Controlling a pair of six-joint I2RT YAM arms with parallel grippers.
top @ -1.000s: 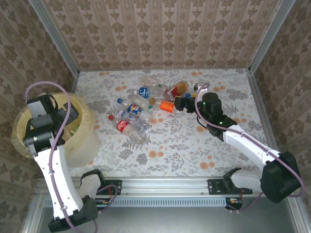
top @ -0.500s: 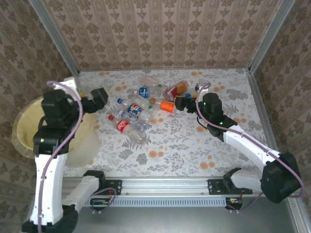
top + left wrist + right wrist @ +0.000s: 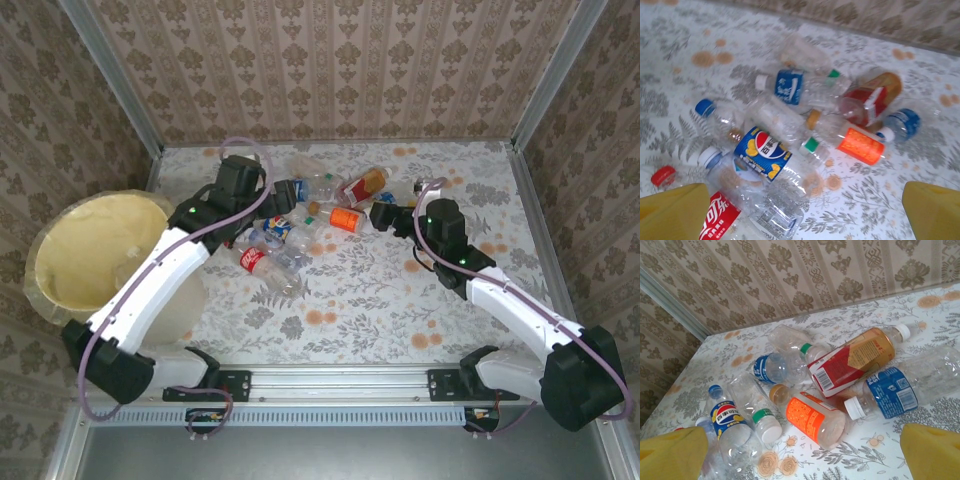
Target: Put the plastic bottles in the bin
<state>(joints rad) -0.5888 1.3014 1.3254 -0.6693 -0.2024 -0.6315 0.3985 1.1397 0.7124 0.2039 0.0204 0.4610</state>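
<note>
So the plastic bottles (image 3: pixel 300 215) are lying in a loose heap on the flowery surface (image 3: pixel 400 300), and I'll use the orange-label bottle (image 3: pixel 345 220) as the anchor since it's easy to spot from every camera. From overhead, the bin (image 3: pixel 100 200) sits well apart from that orange bottle, way off to its left at the edge of the surface. The left pincer (image 3: pixel 268 205) hangs over the heap just left of the orange bottle. On its wrist cam its yellow fingers (image 3: pixel 675 212) are spread wide with nothing between them, so it's open and empty. The right pincer (image 3: pixel 385 215) is just to the right of the orange bottle, held well above the surface and pointing at it, also wide open and holding nothing. Right behind the orange bottle is a red-and-brown tea bottle (image 3: pixel 855 360) with a white cap, lying tilted and touching it. A blue-label bottle (image 3: pixel 890 392) is just beside it on the right pincer's side. Left of the orange one there's a Pepsi bottle (image 3: pixel 762 152), and nearer the arms from there, a Coke bottle (image 3: pixel 255 260) with a red cap. A couple of crushed clear ones are mixed in too.
</note>
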